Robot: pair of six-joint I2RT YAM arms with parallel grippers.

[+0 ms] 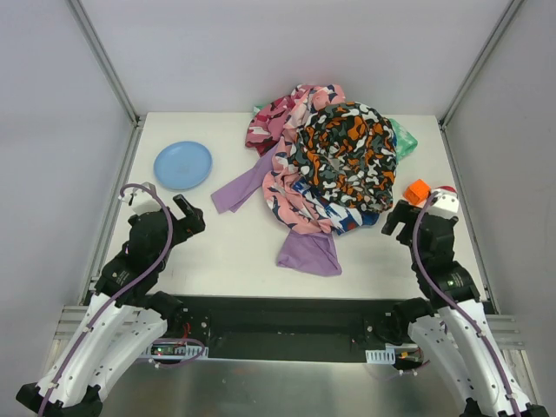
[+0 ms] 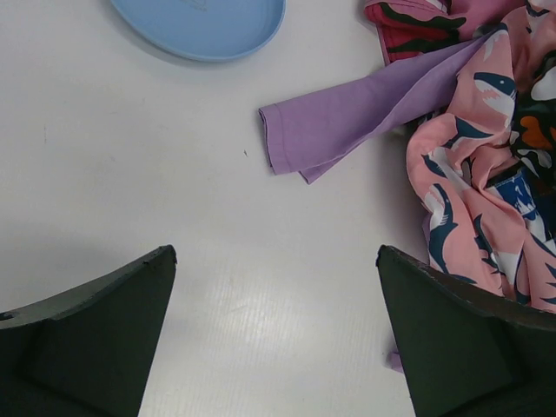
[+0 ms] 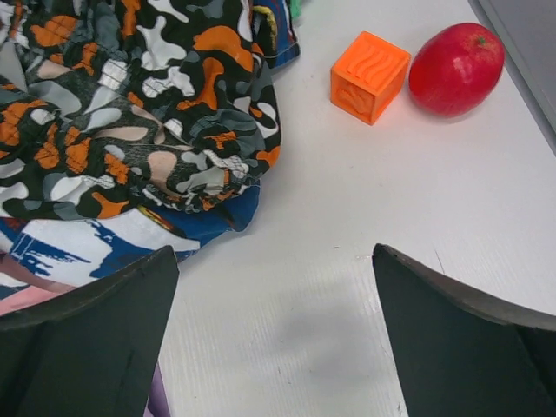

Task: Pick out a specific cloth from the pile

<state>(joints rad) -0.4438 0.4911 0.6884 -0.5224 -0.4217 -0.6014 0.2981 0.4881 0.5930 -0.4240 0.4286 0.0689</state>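
Observation:
The lilac-purple cloth [image 1: 310,252] lies partly under the pile [image 1: 334,156] of patterned fabrics. One purple end sticks out at the pile's front, and a sleeve-like end [image 2: 347,122] reaches left toward the plate. Pink shark-print cloth [image 2: 469,200] covers its middle. The black-orange-white cloth [image 3: 130,95] tops the heap over a blue-red-white print. My left gripper [image 1: 189,215] [image 2: 275,252] hovers open over bare table, left of the purple sleeve. My right gripper [image 1: 398,219] [image 3: 275,252] is open over bare table at the pile's right front edge, holding nothing.
A blue plate [image 1: 182,165] [image 2: 200,22] sits at the back left. An orange cube [image 1: 418,191] [image 3: 369,76] and a red apple [image 3: 456,68] lie right of the pile. A green piece [image 1: 404,139] pokes out behind it. White walls enclose the table.

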